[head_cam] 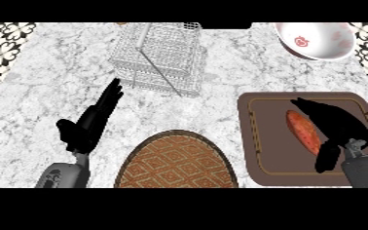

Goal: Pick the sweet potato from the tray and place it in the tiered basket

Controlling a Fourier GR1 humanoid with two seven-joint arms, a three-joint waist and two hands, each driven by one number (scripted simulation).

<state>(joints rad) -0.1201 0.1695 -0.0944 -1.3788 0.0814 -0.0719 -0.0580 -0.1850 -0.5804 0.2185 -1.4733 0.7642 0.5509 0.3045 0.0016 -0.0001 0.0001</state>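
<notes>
While the right hand (332,122) sits over the brown tray (253,141) with its fingers open and extended beside the 1 sweet potato (302,129), which lies on the tray, they're not grasping it yet. The left hand (92,122) is released, fingers straight, pointing toward the 1 wire tiered basket (159,58). Also 1 bowl (316,40) at the far right and 1 woven mat (176,162) up front, all on a white marble counter (57,78) with patterned tiles at the corners.
</notes>
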